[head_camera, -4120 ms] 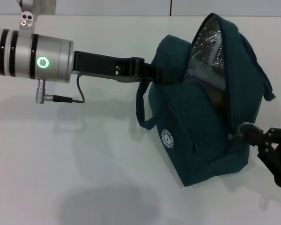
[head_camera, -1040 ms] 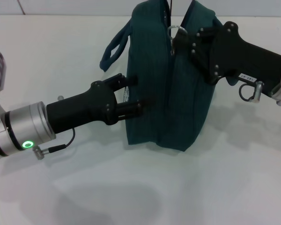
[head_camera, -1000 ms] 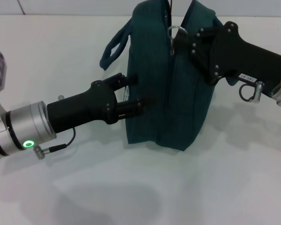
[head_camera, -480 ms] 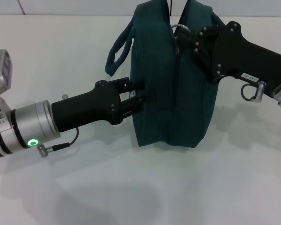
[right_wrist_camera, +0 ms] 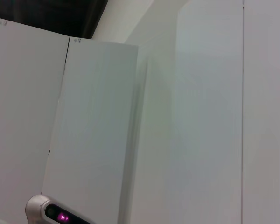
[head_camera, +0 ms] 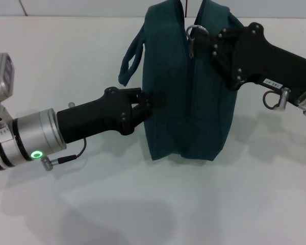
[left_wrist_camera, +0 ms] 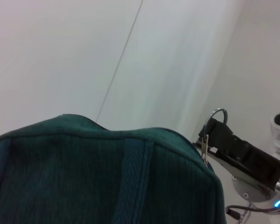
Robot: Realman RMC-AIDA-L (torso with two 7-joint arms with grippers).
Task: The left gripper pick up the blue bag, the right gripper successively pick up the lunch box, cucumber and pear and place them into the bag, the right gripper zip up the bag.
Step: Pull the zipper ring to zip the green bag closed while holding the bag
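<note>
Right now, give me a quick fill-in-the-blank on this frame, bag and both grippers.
1. The blue bag stands ____ on the white table.
2. The right gripper is at the bag's ring zip ____.
3. The left gripper presses against the bag's ____.
4. The bag's zip is ____.

Missing words: upright; pull; side; partly open

My left gripper (head_camera: 152,102) presses the upright blue bag's (head_camera: 188,97) side; my right gripper (head_camera: 201,43) pinches its ring pull (head_camera: 195,31) (zip partly open).
</note>
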